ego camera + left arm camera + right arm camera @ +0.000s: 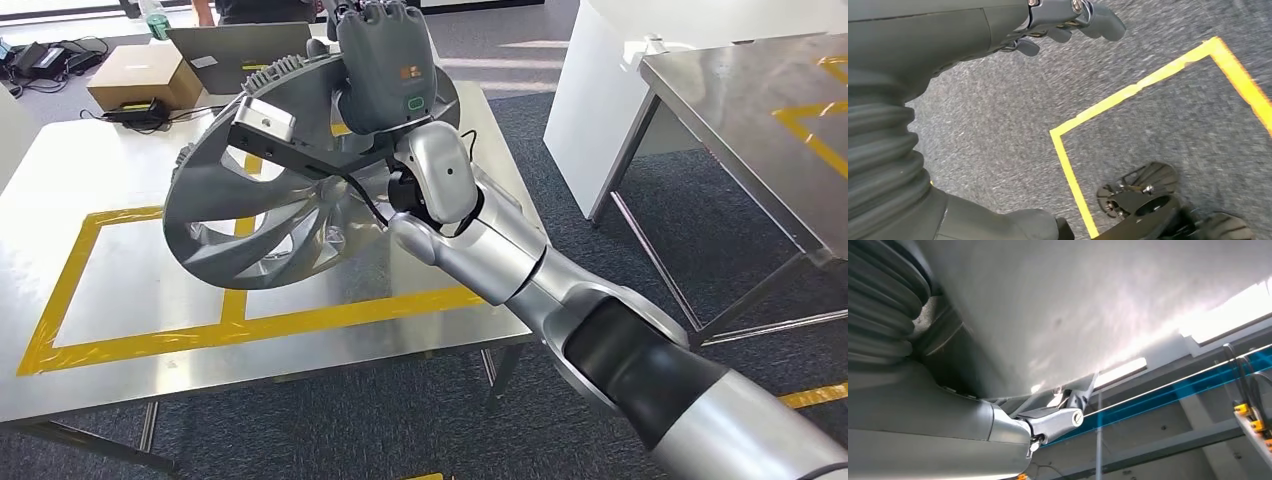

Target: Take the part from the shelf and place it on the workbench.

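One part [255, 215], a large grey disc with curved spokes like a wheel, is over the tabletop [60, 170], tilted steeply. Its lower rim is seen against the steel surface inside the yellow tape outline [240, 325], toward the near edge; whether the rim touches cannot be told from the head view. Its upper rim leans toward the far edge.

The right hand [385, 65] is at the upper rim, back of the hand facing the camera, fingers curled over the rim and out of sight behind it. The hand appears to be clamped on the part, and the tilt fits that: held at one edge only, the disc hangs down from the grip. In the right wrist view the pale underside of the part lies close against the hand, with a finger [1058, 420] pressed along it. The silver right arm reaches in from the near right corner.

The left hand [1068, 22] hangs beside the body over grey carpet [998, 125] with yellow floor tape [1133, 92]; its fingers are loosely curled with nothing in them.

Judgement: placement is not yet done, with the disc still in the right hand. Risk: the disc may slide or drop if released while tilted.

Beyond the far edge stand a cardboard box [140, 72] and a laptop [240, 50], with a person [250, 10] behind. A second steel bench [760, 110] stands to the right.
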Robot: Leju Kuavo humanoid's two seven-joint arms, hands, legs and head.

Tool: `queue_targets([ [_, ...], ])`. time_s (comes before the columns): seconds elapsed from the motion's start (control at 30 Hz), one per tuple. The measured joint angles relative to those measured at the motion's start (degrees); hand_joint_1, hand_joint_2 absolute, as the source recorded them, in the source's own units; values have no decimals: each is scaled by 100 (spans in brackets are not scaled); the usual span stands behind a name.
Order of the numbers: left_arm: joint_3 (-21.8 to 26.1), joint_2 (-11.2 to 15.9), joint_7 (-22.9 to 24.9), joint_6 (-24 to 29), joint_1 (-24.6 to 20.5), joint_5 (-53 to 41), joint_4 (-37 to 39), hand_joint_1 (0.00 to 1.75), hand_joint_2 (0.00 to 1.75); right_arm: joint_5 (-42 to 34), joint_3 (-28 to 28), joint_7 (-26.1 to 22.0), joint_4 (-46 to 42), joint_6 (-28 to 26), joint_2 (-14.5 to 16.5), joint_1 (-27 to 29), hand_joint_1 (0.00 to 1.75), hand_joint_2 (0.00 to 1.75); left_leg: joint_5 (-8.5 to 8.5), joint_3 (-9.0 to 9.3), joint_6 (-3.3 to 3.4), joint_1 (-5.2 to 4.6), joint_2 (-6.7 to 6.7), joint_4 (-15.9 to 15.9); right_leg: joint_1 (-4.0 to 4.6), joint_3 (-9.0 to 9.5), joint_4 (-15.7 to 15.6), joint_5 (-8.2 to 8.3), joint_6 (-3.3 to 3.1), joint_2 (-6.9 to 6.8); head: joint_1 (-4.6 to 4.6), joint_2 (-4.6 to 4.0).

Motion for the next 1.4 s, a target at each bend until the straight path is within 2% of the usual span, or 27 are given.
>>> queue_targets([
  [0.03,4,0,1,0,6,0,1,0,175,-1,0,-2,9,7,5,5,175,175,-134,-247,-12,1,2,293,2,55,2,-56,-5,9,5,0],
  [0.07,9,0,2,1,14,0,2,0,175,-3,0,0,21,13,10,9,175,175,-210,-418,-16,0,4,419,2,120,5,-116,-3,19,4,0],
  [0.1,14,3,2,1,21,0,3,0,175,-2,0,-2,36,19,14,11,175,175,-182,-497,-11,-1,5,354,2,198,8,-182,3,28,3,0],
  [0.13,17,8,2,1,24,0,3,0,175,-2,-1,-3,57,25,19,11,175,175,-25,-487,2,-1,9,108,0,287,11,-253,12,34,4,0],
  [0.2,22,23,1,0,32,0,6,0,175,-2,-2,-1,123,34,35,14,175,175,646,-349,44,-11,23,-703,4,438,32,-401,43,40,-9,0],
  [0.23,26,30,-2,-3,34,0,10,0,175,-3,-3,2,166,44,46,17,175,175,915,-298,71,-20,31,-1013,11,478,45,-459,64,48,-18,0],
  [0.27,29,34,-14,-17,36,-1,13,0,175,-6,-5,7,214,69,60,21,175,175,1114,-275,102,-29,33,-1202,17,491,57,-511,96,56,-25,0],
  [0.3,32,36,-31,-34,34,-7,14,0,175,-10,-11,11,270,103,75,21,175,175,1168,-279,131,-44,30,-1262,19,498,66,-548,132,65,-23,0],
  [0.4,33,32,-70,-69,13,-47,7,0,175,-40,-52,28,489,322,168,-45,175,175,1124,-236,231,-40,18,-1258,-5,460,142,-681,246,51,11,1],
  [0.43,34,32,-63,-70,-4,-60,3,0,175,-62,-64,32,611,444,214,-102,175,175,1103,-211,260,-30,19,-1274,-12,370,317,-773,276,39,18,1],
  [0.47,36,33,-53,-77,-21,-72,1,0,175,-94,-74,31,776,599,268,-168,175,175,1078,-186,284,-23,20,-1284,-20,187,637,-909,297,26,26,0],
  [0.53,36,31,-58,-102,-46,-83,2,0,175,-171,-78,8,1208,895,394,-297,175,175,1020,-141,304,-21,20,-1286,-26,-315,1441,-1158,317,22,38,0],
  [0.57,37,28,-72,-114,-48,-85,3,0,175,-208,-79,-1,1464,1025,467,-342,131,131,987,-108,300,-16,16,-1284,-30,-528,1715,-1169,323,22,42,0],
  [0.6,39,27,-84,-119,-45,-83,4,0,175,-242,-79,-8,1715,1122,541,-382,87,87,954,-67,290,-10,8,-1280,-36,-635,1766,-1054,330,21,46,1],
  [0.63,46,27,-95,-120,-43,-75,5,0,175,-268,-79,-5,1959,1195,619,-426,44,44,919,-23,275,-1,-2,-1273,-45,-636,1599,-834,339,18,49,1],
  [0.67,56,26,-101,-117,-44,-61,5,0,175,-295,-82,-4,2195,1242,698,-491,0,0,880,22,254,7,-10,-1261,-58,-533,1216,-526,349,10,52,1],
  [0.7,68,26,-103,-113,-45,-39,6,0,175,-317,-88,-4,2412,1266,766,-565,0,0,846,54,227,7,-16,-1248,-63,-402,828,-284,353,2,50,1],
  [0.73,81,27,-101,-106,-47,-19,7,0,175,-337,-94,-5,2613,1273,834,-648,0,0,817,70,196,4,-22,-1232,-58,-273,484,-120,343,-6,50,1],
  [0.77,94,28,-93,-96,-46,-3,7,0,175,-358,-101,-9,2802,1270,899,-726,0,0,797,71,173,-7,-26,-1215,-56,-186,249,-36,326,-12,47,1],
  [0.83,118,32,-78,-68,-22,7,8,0,175,-389,-118,-17,3098,1255,991,-828,0,0,789,59,149,-21,-28,-1209,-42,-142,137,-60,288,-4,51,1],
  [0.97,169,33,-82,-33,29,29,8,0,0,-407,-158,-81,3475,1256,1082,-991,0,0,802,103,130,-21,-3,-1275,-37,-143,134,-72,240,23,49,1],
  [1.17,188,33,-142,-1,25,6,8,0,0,-410,-165,-42,3723,1327,1161,-1078,0,0,820,136,75,-18,5,-1325,-28,-135,136,-81,190,26,51,1],
  [1.4,223,33,-188,-2,11,-13,8,0,0,-407,-166,-80,3802,1307,1169,-1088,0,0,823,136,59,-18,5,-1325,-28,-131,137,-77,181,25,51,0],
])
